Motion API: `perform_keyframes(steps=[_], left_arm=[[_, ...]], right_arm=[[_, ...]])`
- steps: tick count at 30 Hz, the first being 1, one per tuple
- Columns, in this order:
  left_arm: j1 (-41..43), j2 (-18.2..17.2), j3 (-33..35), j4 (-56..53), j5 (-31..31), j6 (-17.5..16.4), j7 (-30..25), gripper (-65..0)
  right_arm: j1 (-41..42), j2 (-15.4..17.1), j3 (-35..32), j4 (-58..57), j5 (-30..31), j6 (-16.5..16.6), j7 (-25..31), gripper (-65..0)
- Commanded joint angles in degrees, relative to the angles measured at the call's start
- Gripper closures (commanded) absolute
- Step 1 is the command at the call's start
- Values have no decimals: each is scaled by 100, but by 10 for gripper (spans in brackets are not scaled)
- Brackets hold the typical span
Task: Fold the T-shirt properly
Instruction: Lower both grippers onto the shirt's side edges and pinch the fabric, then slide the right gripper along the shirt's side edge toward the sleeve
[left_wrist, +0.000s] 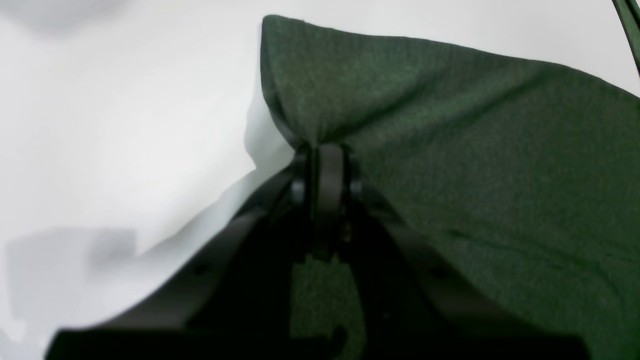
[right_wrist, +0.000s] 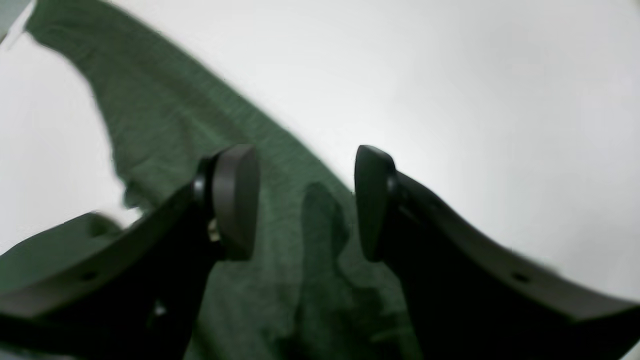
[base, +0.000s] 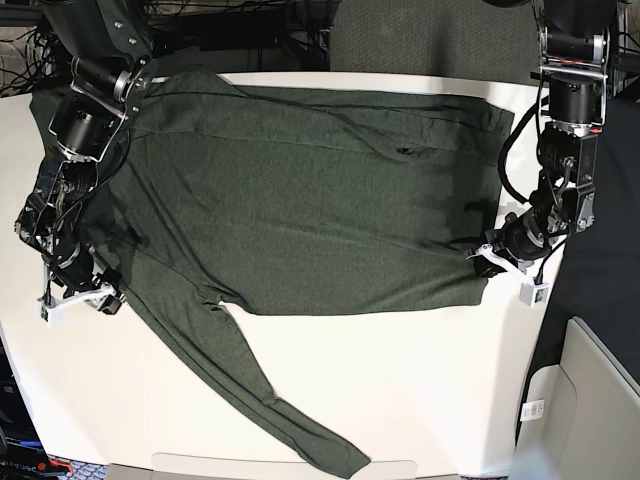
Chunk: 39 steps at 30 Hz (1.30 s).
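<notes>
On the white table (base: 420, 390), the dark heathered olive-green long-sleeved knit T-shirt (base: 310, 200) lies spread nearly flat, its body covering most of the upper half of the surface in the base view. 1 long sleeve (base: 260, 395) runs diagonally from the body toward the near edge of the table, fully extended. The upper part of the body shows a lengthwise crease or overlap, but whether that is a finished fold cannot be told.

Status of the arms:

1. The left gripper (left_wrist: 324, 150) has its fingers pressed together on a bunched corner of the garment at the hem end; cloth is gathered and drawn up into the pinch in the left wrist view.
2. The right gripper (right_wrist: 305, 200) has its fingers (right_wrist: 235, 200) spread wide, with nothing between them, and hangs above green cloth near the sleeve and shoulder side.

Judgement of progress: early. The garment appears laid out, 1 corner is secured, and no completed fold is evident. Remaining work probably includes a second grasp by the right gripper, folding in the sleeve, and folding the body into a compact stack.
</notes>
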Motion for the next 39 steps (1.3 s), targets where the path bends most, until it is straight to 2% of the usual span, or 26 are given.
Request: perform_keyframes(steps=[1,11,16,29,35,39], left_arm=[[-135,-103,-55,100,-24,-30,-91,-1],[-135,-103,-55,100,-24,-30,-91,-1],[-135,-164,-55,100,-24,-30,-91,-1],[-135,-173,-55,100,-24,-30,-91,-1],[-135,-173,-55,100,-24,-30,-91,-1],[-135,-173,-55,100,-24,-30,-91,-1]], right_arm=[[170,74,2,88,28,51,163,-315],[135,74,-7,79,-51,51,171,-315],[3,83,28,79,-183,-300,171,-315],[-340,56,37,79,-192,-318,189,-315],[-533,83,37,79,-201,-327,585,-315],[-542,83,28,53,-201,-608,602,-315]])
